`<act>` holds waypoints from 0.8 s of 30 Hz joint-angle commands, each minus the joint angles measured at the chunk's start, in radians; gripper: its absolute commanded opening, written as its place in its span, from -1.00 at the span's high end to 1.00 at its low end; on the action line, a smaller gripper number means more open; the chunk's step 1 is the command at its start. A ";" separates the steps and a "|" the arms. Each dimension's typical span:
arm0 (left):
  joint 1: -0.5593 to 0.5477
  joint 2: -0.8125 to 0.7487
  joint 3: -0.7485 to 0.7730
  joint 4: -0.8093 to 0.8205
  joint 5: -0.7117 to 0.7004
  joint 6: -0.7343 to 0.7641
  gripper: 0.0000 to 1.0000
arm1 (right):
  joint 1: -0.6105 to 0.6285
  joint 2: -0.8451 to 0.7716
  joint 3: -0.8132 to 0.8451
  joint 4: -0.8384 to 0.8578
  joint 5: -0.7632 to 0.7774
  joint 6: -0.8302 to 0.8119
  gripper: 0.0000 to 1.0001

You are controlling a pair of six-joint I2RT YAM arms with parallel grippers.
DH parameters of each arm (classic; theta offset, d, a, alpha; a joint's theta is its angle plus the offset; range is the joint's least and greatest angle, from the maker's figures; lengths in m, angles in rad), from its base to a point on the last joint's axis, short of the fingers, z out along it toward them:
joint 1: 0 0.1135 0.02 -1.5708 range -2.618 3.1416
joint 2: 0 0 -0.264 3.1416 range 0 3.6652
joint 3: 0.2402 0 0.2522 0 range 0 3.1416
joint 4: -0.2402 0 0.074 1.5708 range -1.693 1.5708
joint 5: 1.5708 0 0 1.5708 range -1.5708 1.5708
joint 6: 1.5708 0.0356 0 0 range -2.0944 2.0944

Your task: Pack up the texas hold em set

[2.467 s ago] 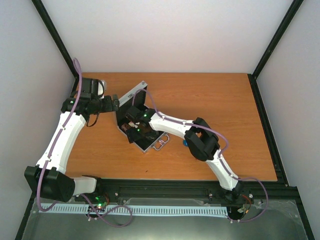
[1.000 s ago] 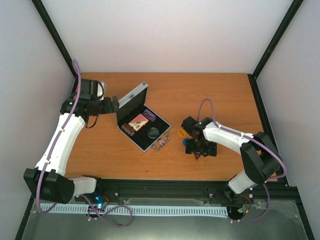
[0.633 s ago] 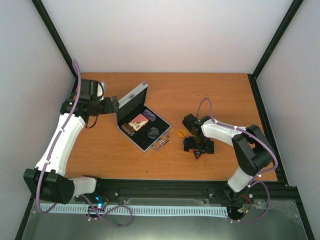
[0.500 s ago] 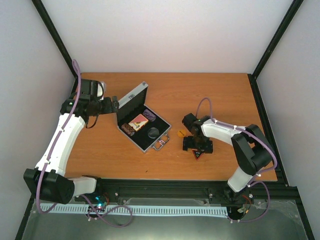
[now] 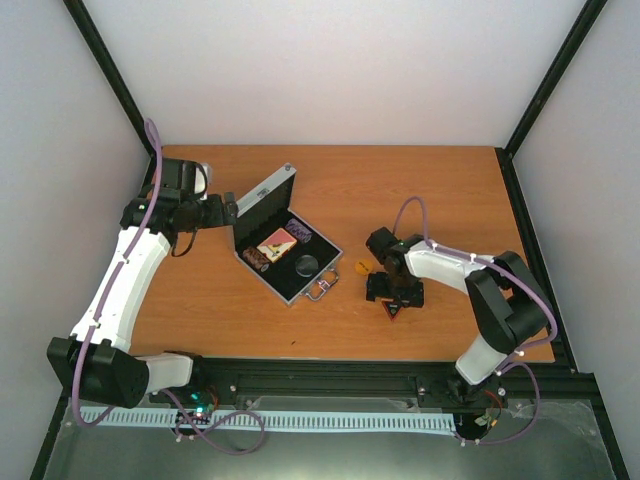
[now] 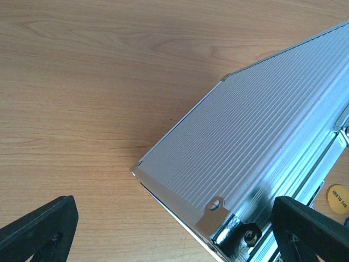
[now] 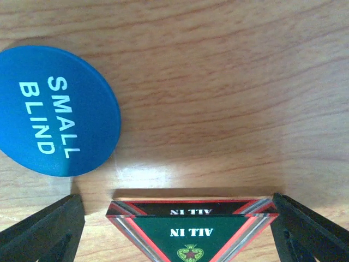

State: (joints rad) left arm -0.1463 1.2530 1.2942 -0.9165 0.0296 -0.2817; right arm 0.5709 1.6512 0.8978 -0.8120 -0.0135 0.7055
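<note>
The silver case (image 5: 262, 200) lies open left of centre, lid up, metal handle (image 5: 320, 290) toward me. In its black lining sit a red card deck (image 5: 277, 242), chip stacks (image 5: 257, 257) and a round disc (image 5: 307, 265). My left gripper (image 5: 232, 210) is open behind the lid; in the left wrist view (image 6: 174, 237) its fingers straddle the ribbed lid corner (image 6: 262, 125). My right gripper (image 5: 393, 298) is open and low over the table, its fingers on either side of the triangular "ALL IN" button (image 7: 191, 229). The blue "SMALL BLIND" disc (image 7: 57, 109) lies just beyond it.
An orange "BIG BLIND" disc (image 5: 363, 267) lies on the wooden table (image 5: 450, 200) between the case and my right gripper; it also shows in the left wrist view (image 6: 339, 197). Black frame posts and white walls enclose the table.
My right arm left the case, swung right to the loose pieces, and settled low around the triangular button. The left arm and the case have not moved.
</note>
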 commanded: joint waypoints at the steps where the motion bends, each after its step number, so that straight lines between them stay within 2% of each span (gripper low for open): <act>1: -0.001 -0.001 0.002 -0.018 -0.012 0.009 -0.99 | -0.009 0.064 -0.094 0.037 -0.029 0.033 -0.82; 5: -0.002 -0.003 0.003 -0.018 -0.009 0.009 -0.99 | -0.009 0.055 -0.104 0.036 -0.031 0.040 -0.48; 7: -0.002 -0.003 0.002 -0.018 -0.010 0.009 -0.99 | -0.009 0.052 -0.106 0.036 -0.033 0.043 -0.26; 10: -0.002 -0.004 0.005 -0.018 -0.010 0.009 -1.00 | -0.009 0.049 -0.105 0.031 -0.036 0.050 0.22; 14: -0.003 -0.003 0.010 -0.019 -0.010 0.009 -0.99 | -0.009 0.028 -0.090 0.008 -0.037 0.048 0.56; 19: -0.003 -0.003 0.011 -0.018 -0.009 0.009 -0.99 | -0.009 -0.036 -0.010 -0.075 -0.029 0.028 0.74; 24: -0.003 -0.003 0.012 -0.015 -0.012 0.009 -0.99 | 0.000 -0.076 0.119 -0.157 -0.032 0.008 0.79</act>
State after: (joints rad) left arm -0.1463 1.2530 1.2942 -0.9161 0.0303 -0.2817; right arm 0.5663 1.6157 0.9192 -0.8825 -0.0280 0.7250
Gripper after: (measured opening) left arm 0.998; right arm 0.723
